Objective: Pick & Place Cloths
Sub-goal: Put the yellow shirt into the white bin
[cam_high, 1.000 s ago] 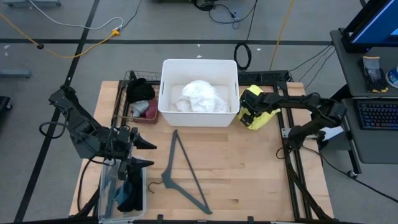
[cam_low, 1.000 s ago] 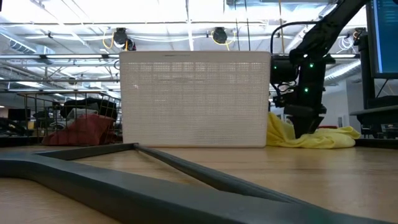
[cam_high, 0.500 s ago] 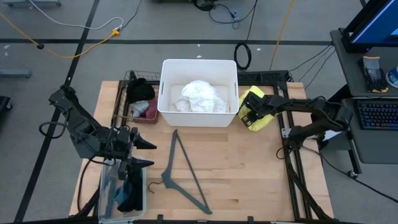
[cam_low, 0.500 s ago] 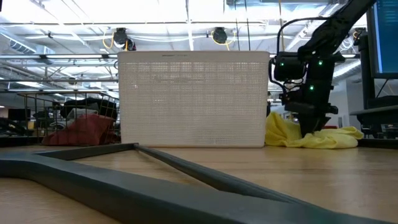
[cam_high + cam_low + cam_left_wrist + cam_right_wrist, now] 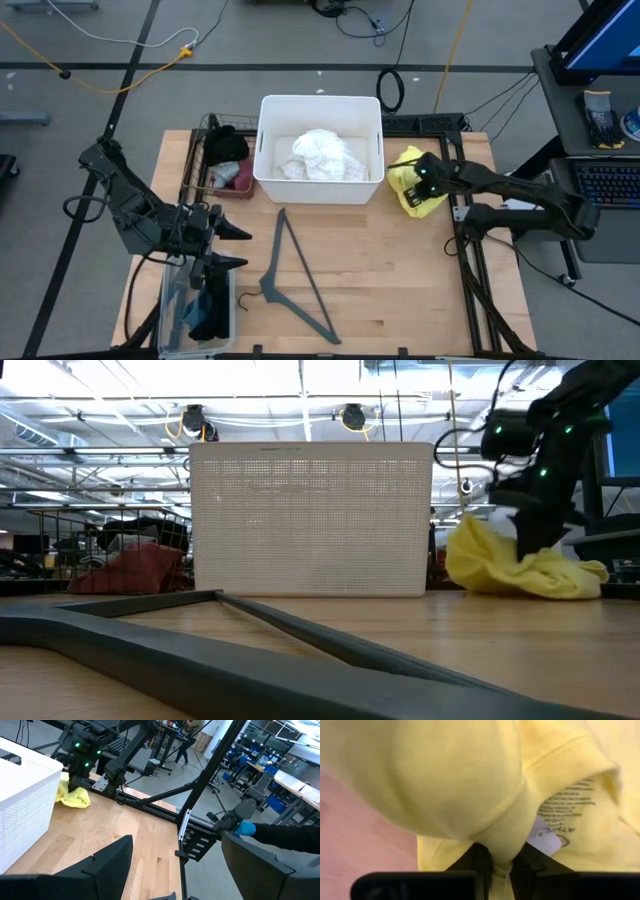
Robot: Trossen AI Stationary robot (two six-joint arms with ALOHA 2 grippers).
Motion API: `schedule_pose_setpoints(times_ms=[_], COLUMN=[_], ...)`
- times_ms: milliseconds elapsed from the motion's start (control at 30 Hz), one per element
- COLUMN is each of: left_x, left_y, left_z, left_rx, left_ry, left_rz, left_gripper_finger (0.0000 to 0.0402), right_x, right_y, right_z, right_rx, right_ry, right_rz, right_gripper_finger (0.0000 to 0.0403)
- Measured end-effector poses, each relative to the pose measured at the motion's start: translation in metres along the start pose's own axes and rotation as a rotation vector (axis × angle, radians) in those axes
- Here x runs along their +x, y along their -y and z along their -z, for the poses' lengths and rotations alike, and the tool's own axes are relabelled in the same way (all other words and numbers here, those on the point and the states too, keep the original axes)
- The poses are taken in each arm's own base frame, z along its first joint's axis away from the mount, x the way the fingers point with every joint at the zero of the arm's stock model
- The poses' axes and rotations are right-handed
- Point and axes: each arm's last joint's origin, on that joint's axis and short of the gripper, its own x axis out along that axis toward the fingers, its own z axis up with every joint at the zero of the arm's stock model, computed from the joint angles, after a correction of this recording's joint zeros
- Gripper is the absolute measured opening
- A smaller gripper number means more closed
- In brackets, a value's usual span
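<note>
A yellow cloth (image 5: 408, 188) lies bunched on the table just right of the white bin (image 5: 268, 150). My right gripper (image 5: 424, 176) is shut on it from above; the low view shows the cloth (image 5: 520, 568) heaped under the dark fingers. A lacy white cloth (image 5: 322, 155) rests in the white bin. Black (image 5: 225, 145) and maroon (image 5: 222, 175) cloths sit in a wire basket left of the bin. My left gripper (image 5: 238, 246) waits open over a clear box at the near left, touching nothing. My right gripper pinches a raised fold of the yellow cloth (image 5: 503, 851) between its two fingers (image 5: 479, 860); a white label shows beside it. The fingers come from above, slanting down. The cloth's upper part is drawn up into a hump, and its lower part (image 5: 560, 585) still lies on the table.
A grey plastic hanger (image 5: 295, 280) lies on the wood in the table's middle. A clear box (image 5: 195, 310) with dark cloths stands at the near left corner. In the left wrist view, a person's blue-gloved hand (image 5: 245, 828) shows beyond the table's right rail.
My right gripper has shut on the yellow cloth, then risen and drawn toward the table's right edge while rolling its wrist. The cloth has been gathered into a higher hump and dragged a little rightward, away from the white bin; its lower part stays on the table.
</note>
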Motion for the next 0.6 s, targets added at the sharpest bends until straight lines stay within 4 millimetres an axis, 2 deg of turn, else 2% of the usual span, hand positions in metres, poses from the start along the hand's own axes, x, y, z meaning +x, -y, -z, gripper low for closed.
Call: schedule_pose_setpoints(times_ms=[333,600], left_x=[0.000,0.000], left_y=[0.000,0.000], left_z=[0.000,0.000], left_rx=[0.000,0.001], left_ry=[0.000,0.000], left_rz=[0.000,0.000], left_gripper_finger=[0.0310,0.0310], right_x=[-0.052,-0.115], right_y=[0.010,0.011], right_z=[0.010,-0.004], right_rx=[0.185,0.240], right_ry=[0.280,0.617], right_rz=[-0.151,-0.295], right_gripper_finger=[0.0031,0.0031])
